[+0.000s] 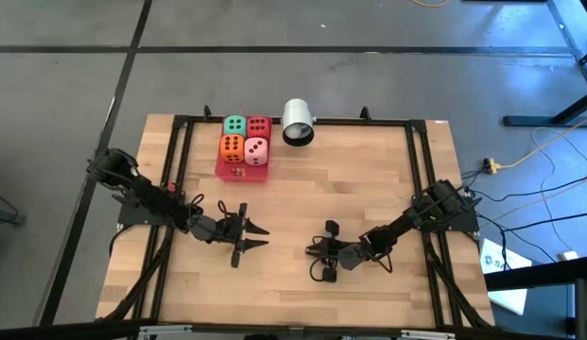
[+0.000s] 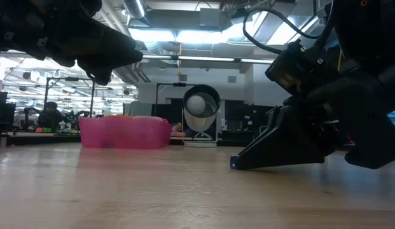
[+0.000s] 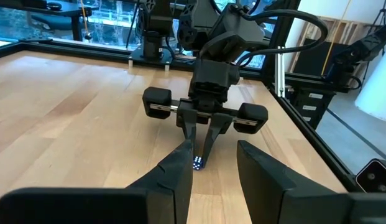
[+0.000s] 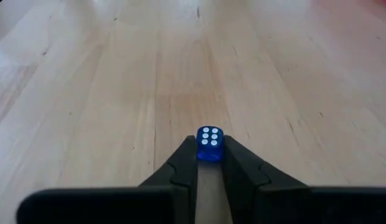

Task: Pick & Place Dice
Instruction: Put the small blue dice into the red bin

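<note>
Here the blue die (image 4: 209, 144) is pinched between the right gripper (image 4: 209, 163) fingers; it should be lifted squarely, while the left gripper (image 1: 258, 237) waits half-open.

Right gripper (image 4: 209, 163) low, fingers pinched nearly together; left gripper (image 1: 253, 237) spread.

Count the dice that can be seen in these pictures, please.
5. Four big dice sit in the pink tray: green die, red die, orange die, pink die. A small blue die is between the right gripper jaws. More could be hidden.
</note>
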Robot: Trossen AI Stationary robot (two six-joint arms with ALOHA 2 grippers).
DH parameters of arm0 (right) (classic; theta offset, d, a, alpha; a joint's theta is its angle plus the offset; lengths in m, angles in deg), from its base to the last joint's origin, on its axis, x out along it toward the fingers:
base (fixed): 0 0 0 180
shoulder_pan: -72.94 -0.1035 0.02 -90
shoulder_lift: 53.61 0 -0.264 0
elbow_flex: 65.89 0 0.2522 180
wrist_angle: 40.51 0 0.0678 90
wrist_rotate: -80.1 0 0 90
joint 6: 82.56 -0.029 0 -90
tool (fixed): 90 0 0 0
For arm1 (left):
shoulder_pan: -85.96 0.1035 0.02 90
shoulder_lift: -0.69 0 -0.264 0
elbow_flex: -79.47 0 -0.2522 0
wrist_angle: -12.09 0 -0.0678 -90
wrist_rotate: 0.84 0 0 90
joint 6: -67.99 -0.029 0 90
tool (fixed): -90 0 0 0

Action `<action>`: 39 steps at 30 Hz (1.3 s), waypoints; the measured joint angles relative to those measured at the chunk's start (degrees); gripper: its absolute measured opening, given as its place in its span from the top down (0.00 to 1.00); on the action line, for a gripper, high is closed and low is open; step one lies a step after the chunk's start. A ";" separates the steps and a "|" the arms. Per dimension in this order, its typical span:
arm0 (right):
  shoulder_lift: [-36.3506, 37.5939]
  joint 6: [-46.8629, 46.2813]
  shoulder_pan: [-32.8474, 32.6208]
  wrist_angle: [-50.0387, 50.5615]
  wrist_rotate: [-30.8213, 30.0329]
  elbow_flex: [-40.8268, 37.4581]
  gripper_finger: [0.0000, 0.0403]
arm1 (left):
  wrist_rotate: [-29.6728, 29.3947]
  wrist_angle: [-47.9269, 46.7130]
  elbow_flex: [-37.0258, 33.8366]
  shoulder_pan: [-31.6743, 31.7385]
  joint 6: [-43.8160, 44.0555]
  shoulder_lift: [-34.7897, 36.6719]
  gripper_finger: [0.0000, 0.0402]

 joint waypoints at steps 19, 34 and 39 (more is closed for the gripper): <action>17.14 15.57 0.12 11.61 -6.44 0.26 0.87 | -7.68 -0.44 -0.02 3.55 16.28 0.02 0.70; 30.16 37.75 7.82 17.47 -9.09 0.26 0.87 | 13.72 1.23 0.10 23.97 26.89 0.02 0.55; 30.28 42.27 11.30 17.54 -7.21 0.26 0.87 | 21.50 3.03 2.29 29.15 28.55 0.02 0.53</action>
